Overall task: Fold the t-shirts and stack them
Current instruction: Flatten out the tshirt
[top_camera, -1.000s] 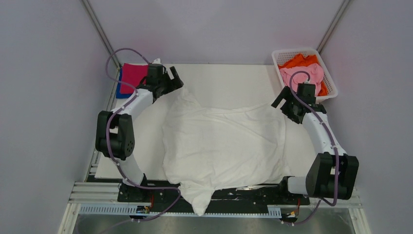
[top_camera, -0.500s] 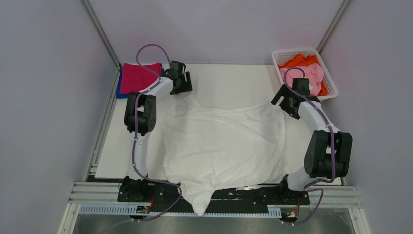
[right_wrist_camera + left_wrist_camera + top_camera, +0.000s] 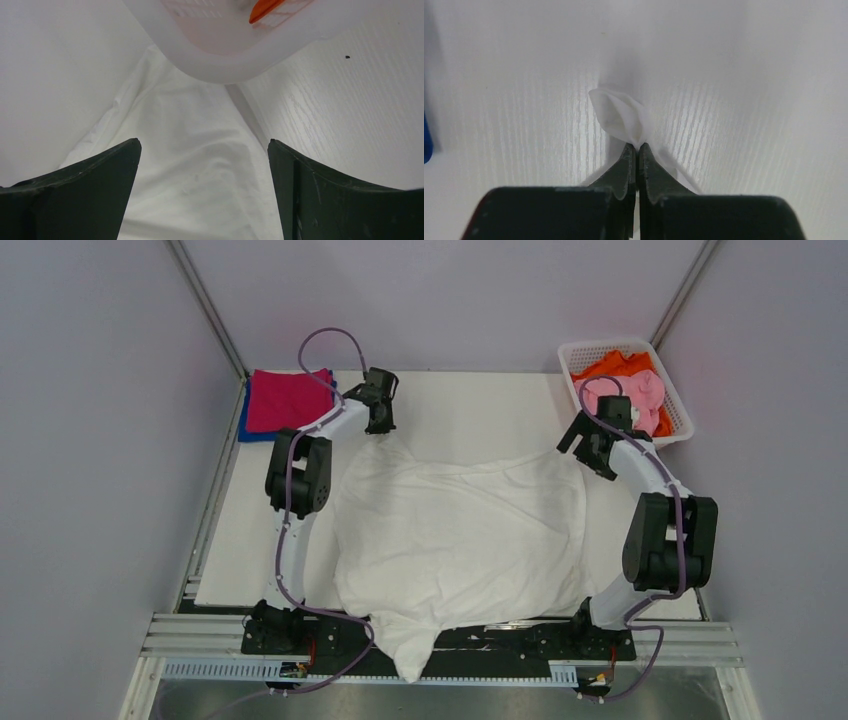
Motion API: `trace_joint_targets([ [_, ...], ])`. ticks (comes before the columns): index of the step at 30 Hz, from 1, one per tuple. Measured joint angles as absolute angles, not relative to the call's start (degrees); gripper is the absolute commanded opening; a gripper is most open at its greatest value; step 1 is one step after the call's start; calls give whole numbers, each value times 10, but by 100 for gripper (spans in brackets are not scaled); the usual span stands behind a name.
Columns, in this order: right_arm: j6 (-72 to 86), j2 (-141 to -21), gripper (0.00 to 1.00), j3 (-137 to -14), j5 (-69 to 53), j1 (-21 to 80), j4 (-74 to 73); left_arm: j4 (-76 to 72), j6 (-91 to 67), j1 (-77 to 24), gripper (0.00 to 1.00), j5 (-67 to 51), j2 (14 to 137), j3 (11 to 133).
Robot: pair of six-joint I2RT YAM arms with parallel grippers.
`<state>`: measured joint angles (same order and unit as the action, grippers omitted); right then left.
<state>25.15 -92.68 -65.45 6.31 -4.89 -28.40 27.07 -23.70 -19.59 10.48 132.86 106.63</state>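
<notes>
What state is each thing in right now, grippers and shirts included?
Large white t-shirt: spread unfolded, part hanging off the table.
Left gripper: shut on its far-left corner.
Right gripper: open, empty, above it.
White plastic lattice basket: holds crumpled pink tee and orange tee.
Magenta tee: folded, lying on blue tee.

A pinch of the white t-shirt is clamped between the pressed-together black fingers of the left gripper. A small folded tip of cloth is seen sticking out just beyond the fingertips, with more trailing beneath them. The white wood-grained table is seen all around the gripper. A blue sliver is cut off at the frame's edge, well to the gripper's left.
</notes>
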Motion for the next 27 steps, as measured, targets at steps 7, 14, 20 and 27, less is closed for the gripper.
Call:
trace_joint_targets([
  [7,226,-990,94,-734,70,-4,-281,271,-240,-201,0,210,1241,932],
  [14,224,-1100,86,-846,70,31,-280,272,-244,-188,0,252,1161,857],
  [20,223,-1201,84,-943,103,32,-305,264,-253,-174,0,256,1152,853],
  [27,217,-1261,80,-1006,117,37,-331,258,-255,-163,0,250,1152,846],
])
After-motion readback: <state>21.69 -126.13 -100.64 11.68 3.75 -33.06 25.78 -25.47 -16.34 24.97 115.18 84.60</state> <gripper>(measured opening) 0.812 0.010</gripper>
